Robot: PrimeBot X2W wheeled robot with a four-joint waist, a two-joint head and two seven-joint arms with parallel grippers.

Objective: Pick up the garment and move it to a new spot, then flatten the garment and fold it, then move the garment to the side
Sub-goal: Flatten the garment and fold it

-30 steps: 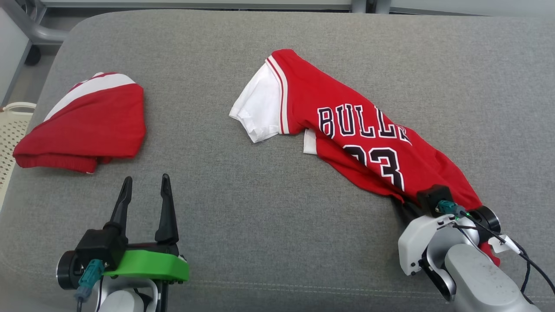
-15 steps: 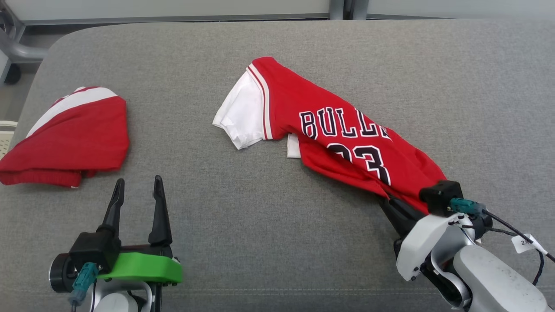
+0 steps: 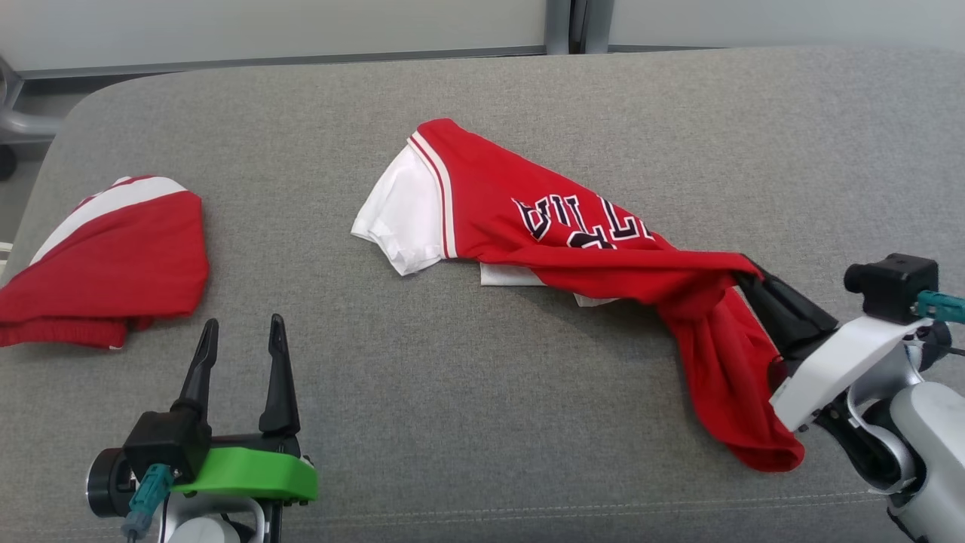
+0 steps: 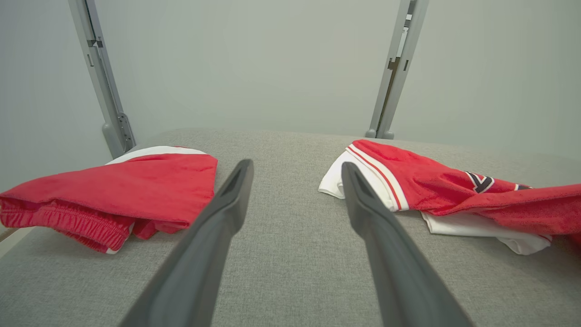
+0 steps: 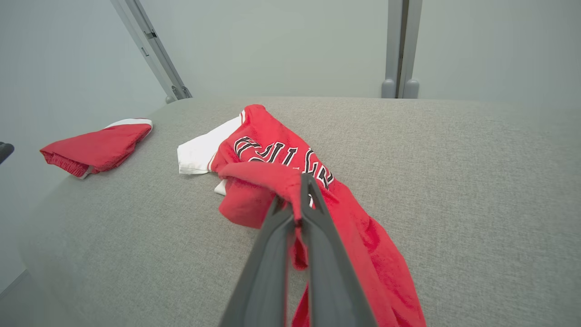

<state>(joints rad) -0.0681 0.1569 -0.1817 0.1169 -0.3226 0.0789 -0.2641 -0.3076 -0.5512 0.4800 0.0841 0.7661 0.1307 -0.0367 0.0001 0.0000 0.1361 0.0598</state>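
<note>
Right now the red Bulls jersey [image 3: 573, 241] lies across the middle and right of the grey cushioned surface [image 3: 452, 422]. Its white sleeve [image 3: 396, 226] is flat toward the left, and its hem end is bunched and raised off the cushion. The right gripper [image 3: 754, 273] is clamped tight on that bunched edge, with cloth draped down both sides of its fingers [image 5: 317, 236]. A loose red fold hangs below it and touches the cushion near the front.

The step in hand looks like spreading the jersey flat where it lies. To do it well, the pull should probably go outward from the sleeve end, so the cloth opens out instead of twisting the body further; the lettering is already rolled over. The pinch seems to hold only a small gather, so a slow, steady pull would lessen the chance of slipping.

The left gripper [image 3: 241, 326] hovers at the front left, fingers spread with nothing between them, well apart from the jersey; it could take a second corner. Folded red shorts [image 3: 113, 256] lie at the far left, so the jersey is best spread short of them.
</note>
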